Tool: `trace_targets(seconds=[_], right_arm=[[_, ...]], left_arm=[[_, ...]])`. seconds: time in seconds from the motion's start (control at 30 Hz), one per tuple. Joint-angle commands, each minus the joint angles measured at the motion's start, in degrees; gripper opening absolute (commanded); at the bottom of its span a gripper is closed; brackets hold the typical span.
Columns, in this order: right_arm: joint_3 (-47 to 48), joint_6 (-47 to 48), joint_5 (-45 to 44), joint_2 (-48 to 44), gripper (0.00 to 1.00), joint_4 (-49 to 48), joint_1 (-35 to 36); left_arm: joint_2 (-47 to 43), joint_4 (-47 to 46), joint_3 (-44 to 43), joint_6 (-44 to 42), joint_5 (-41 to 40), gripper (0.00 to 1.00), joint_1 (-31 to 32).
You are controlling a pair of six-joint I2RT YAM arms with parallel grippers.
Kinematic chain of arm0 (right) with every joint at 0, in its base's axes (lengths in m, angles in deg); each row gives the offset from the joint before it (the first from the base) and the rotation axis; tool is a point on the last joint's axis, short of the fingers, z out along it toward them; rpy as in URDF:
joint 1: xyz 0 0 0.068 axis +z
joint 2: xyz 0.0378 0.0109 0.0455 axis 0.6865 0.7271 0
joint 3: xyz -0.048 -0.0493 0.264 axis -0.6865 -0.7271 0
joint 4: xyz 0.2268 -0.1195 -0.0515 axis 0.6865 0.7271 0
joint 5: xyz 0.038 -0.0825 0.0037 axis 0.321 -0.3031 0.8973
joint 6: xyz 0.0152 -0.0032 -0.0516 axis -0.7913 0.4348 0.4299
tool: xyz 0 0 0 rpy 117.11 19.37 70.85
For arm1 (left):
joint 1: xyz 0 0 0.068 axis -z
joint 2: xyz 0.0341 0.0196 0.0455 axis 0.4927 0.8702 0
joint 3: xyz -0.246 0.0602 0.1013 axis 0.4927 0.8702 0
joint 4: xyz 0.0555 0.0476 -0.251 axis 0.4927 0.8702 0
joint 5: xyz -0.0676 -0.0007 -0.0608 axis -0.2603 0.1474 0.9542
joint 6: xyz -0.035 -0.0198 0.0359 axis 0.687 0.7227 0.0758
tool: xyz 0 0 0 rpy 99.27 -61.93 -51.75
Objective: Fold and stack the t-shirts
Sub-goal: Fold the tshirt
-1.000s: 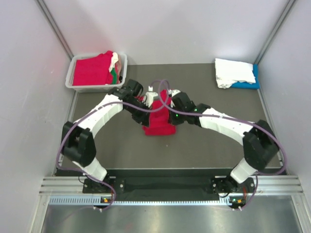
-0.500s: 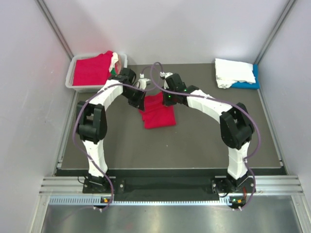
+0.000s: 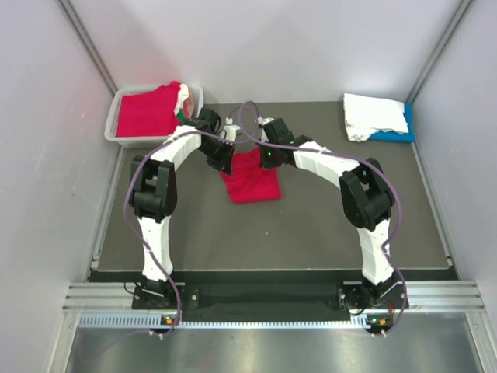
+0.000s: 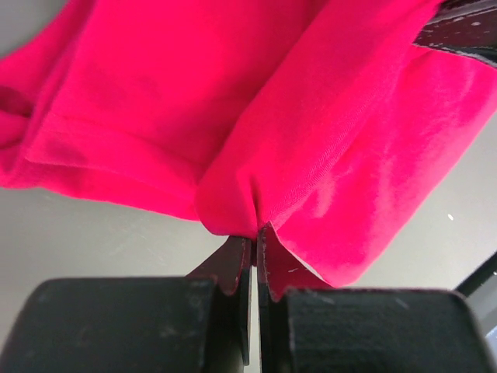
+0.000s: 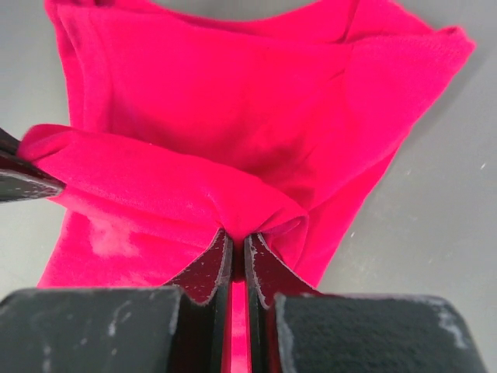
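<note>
Shirt in hand: a red t-shirt (image 3: pixel 250 180) lies partly folded at the centre of the bench (image 3: pixel 326 225), with both arms reaching to its far edge.
Left gripper (image 4: pixel 255 233): jaws pressed together on a pinch of the red cloth, near the shirt's left far corner.
Right gripper (image 5: pixel 237 242): jaws also nipping a fold of the same shirt, on its right side.
Done: a white shirt (image 3: pixel 375 115) lies folded on a blue shirt (image 3: pixel 394 137) in the upper right of the frame.
Left: this fold looks unfinished, and the shirt is not yet stacked.
Around: a pale tub (image 3: pixel 124 140) in the upper left holds more red shirts (image 3: pixel 146 115), apparently waiting their turn.
In the way: purple cables (image 3: pixel 250 109) loop above the wrists, and the two grippers work close together.
</note>
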Motion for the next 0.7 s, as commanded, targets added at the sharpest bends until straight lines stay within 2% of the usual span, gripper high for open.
trace_targets(seconds=[0.0,0.13,0.37,0.4,0.43,0.47,0.53,0.57,0.6,0.67], right_arm=[[5.0,1.9,-3.1,1.9,0.0,-0.5,-3.5],[8.5,2.3,-3.0,3.5,0.0,0.6,-4.4],[9.1,2.4,-2.7,4.4,0.01,0.9,-5.2],[9.1,2.5,-2.6,4.5,0.15,0.9,-5.3],[9.1,2.5,-2.8,4.6,0.27,1.0,-5.2],[9.2,2.6,-3.0,4.6,0.36,1.0,-5.3],[9.3,2.7,-3.9,4.6,0.57,0.9,-5.3],[9.3,2.8,-4.4,4.5,0.77,1.0,-5.3],[9.6,2.9,-5.5,4.5,0.99,1.2,-5.2],[10.1,3.1,-6.6,4.2,1.0,1.6,-5.2]], left_arm=[[1.8,0.1,-4.2,-1.5,-4.3,0.0,-1.7],[3.9,1.5,-9.3,-1.2,-4.9,0.0,-2.5],[7.9,2.4,-17.3,0.3,-4.7,0.0,-4.1],[8.3,2.4,-18.6,0.5,-5.2,0.04,-4.3],[8.4,2.1,-18.8,0.9,-5.8,0.1,-4.3],[8.4,1.9,-18.9,1.2,-6.1,0.29,-4.4],[8.3,1.2,-18.9,1.6,-7.3,0.46,-4.6],[8.2,1.0,-18.9,1.9,-7.2,0.68,-4.6],[8.1,0.6,-19.0,2.0,-7.4,0.8,-4.9],[7.4,0.5,-19.2,2.8,-6.3,0.98,-5.1]])
